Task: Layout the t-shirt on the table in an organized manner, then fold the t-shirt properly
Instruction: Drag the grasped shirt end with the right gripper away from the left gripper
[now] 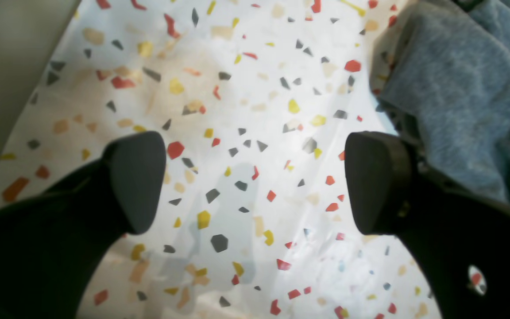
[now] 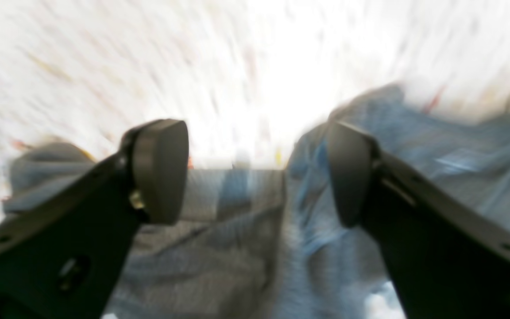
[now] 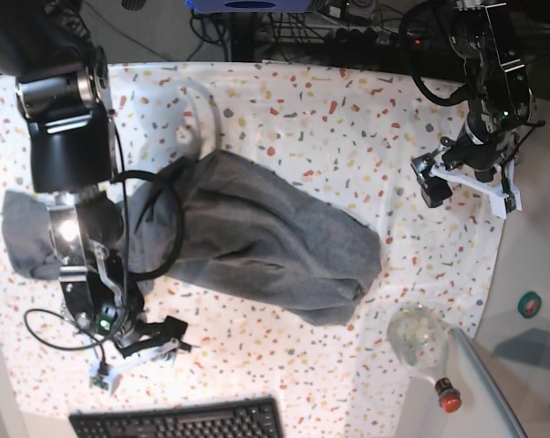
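Observation:
The grey t-shirt (image 3: 256,237) lies crumpled in a long heap across the left and middle of the speckled table (image 3: 347,119). One bunched end reaches the left edge, behind the arm. My right gripper (image 3: 142,354) hovers near the front left, just in front of the heap. In the blurred right wrist view my right gripper (image 2: 255,173) is open, with t-shirt (image 2: 219,257) folds below it and nothing between its fingers. My left gripper (image 3: 466,187) is at the far right, apart from the shirt. In its own view my left gripper (image 1: 255,181) is open above bare table (image 1: 237,110), with the t-shirt (image 1: 458,88) at the upper right.
A black keyboard (image 3: 179,422) lies at the front edge. A clear glass bottle (image 3: 416,333) with a red cap (image 3: 448,394) rests at the front right corner. A green roll (image 3: 530,304) sits off the table to the right. Cables run along the back.

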Controlling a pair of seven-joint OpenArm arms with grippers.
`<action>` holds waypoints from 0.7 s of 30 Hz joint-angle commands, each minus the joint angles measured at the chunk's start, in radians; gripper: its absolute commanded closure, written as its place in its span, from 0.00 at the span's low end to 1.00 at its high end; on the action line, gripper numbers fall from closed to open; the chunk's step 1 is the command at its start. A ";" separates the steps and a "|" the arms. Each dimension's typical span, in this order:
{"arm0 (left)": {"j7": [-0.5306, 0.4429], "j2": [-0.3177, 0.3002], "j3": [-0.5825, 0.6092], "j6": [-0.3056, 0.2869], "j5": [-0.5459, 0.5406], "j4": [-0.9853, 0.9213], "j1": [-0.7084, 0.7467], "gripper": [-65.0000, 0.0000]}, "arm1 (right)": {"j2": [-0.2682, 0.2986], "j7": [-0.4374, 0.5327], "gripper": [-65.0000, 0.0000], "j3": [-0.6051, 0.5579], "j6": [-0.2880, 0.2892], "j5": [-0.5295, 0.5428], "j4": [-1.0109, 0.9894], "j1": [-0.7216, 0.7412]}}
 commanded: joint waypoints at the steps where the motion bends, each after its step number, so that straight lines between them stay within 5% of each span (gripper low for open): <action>1: -0.021 -0.009 -0.002 -0.004 0.000 0.018 -0.007 0.07 | 0.020 -0.004 0.27 -0.006 -0.005 -0.005 0.094 -0.031; 6: -0.021 -0.022 -0.002 -0.004 0.000 0.018 -0.007 0.07 | 0.084 -0.019 0.36 -0.005 -0.011 -0.005 0.458 -0.347; 11: -0.021 -0.049 -0.004 -0.004 0.000 0.018 -0.007 0.07 | 0.081 -0.029 0.36 -0.012 -0.006 -0.007 0.593 -0.592; 21: -0.022 -0.077 -0.004 -0.004 0.000 0.018 -0.006 0.07 | 0.044 -0.022 0.36 -0.012 -0.006 -0.002 0.466 -0.573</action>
